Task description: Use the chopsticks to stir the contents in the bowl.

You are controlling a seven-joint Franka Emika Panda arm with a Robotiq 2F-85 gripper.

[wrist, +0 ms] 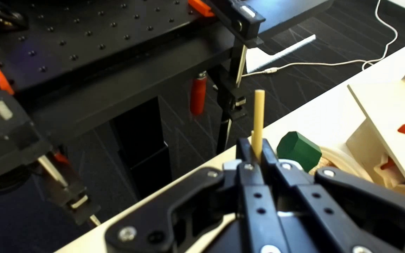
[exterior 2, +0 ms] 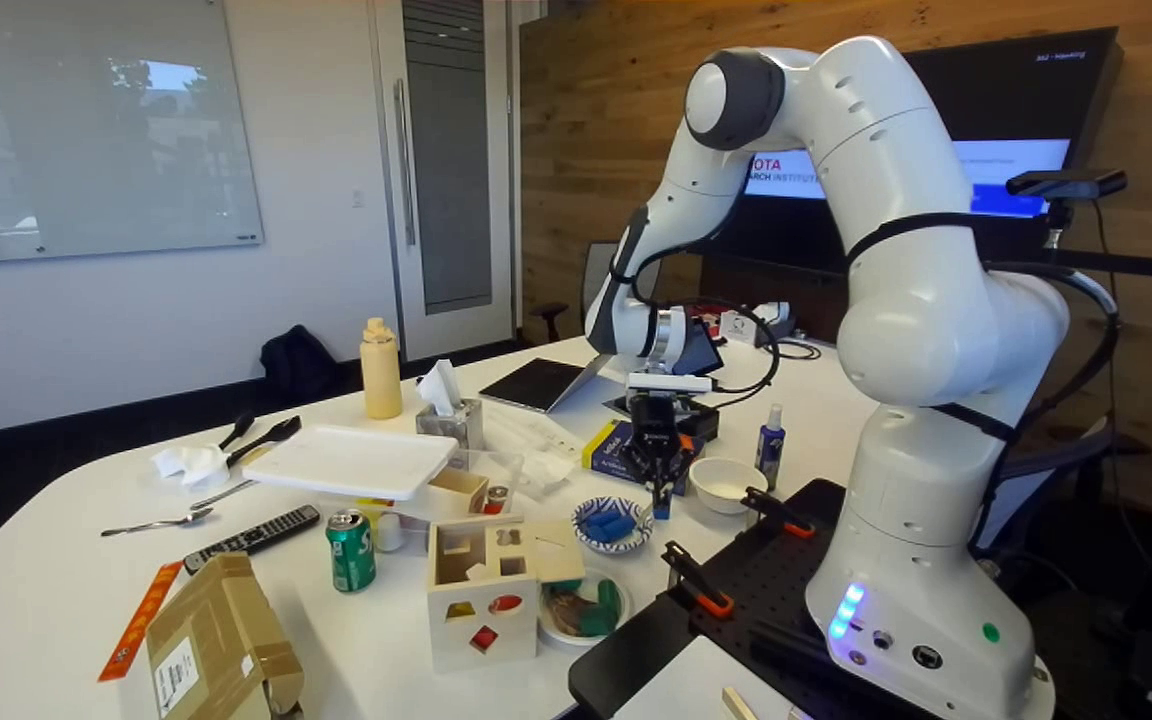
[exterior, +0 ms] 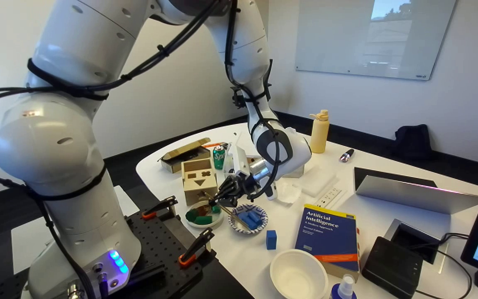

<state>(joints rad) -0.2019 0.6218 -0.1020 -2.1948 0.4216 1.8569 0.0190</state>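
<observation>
Pinching the chopsticks [wrist: 258,119], your gripper [wrist: 257,149] is holding its jaws closed around them, one pale end sticking out past the fingertips [wrist: 269,153] in the wrist view and a sliver of a second showing just beside it. In an exterior view the sticks are slanting, their lower ends overlapping the bowl [exterior: 262,211], the small blue-and-white patterned one; whether they are touching anything inside, you cannot be telling from these angles. The bowl is sitting upright on the table [exterior: 284,226], holding several blue pieces [exterior: 252,219]. A single blue block [exterior: 271,239] is standing just beside it, outside the rim. On the opposite side, near the bowl, a white dish [exterior: 219,219] is holding green pieces [exterior: 203,220] and something brown. A wooden shape box [exterior 2: 481,630] is standing just beside that dish. Going wider, you are seeing a larger white bowl [exterior: 299,274] sitting near a blue book [exterior: 326,236], a spray bottle [exterior 2: 770,445] standing just beside it. A green Sprite can [exterior 2: 351,550] is standing near the shape box, a yellow bottle [exterior 2: 381,370] well apart from the bowl. Two clamps [exterior: 197,245] with orange parts are gripping the black mounting plate [exterior: 162,245], your arm [exterior 2: 901,330] rising from it.
</observation>
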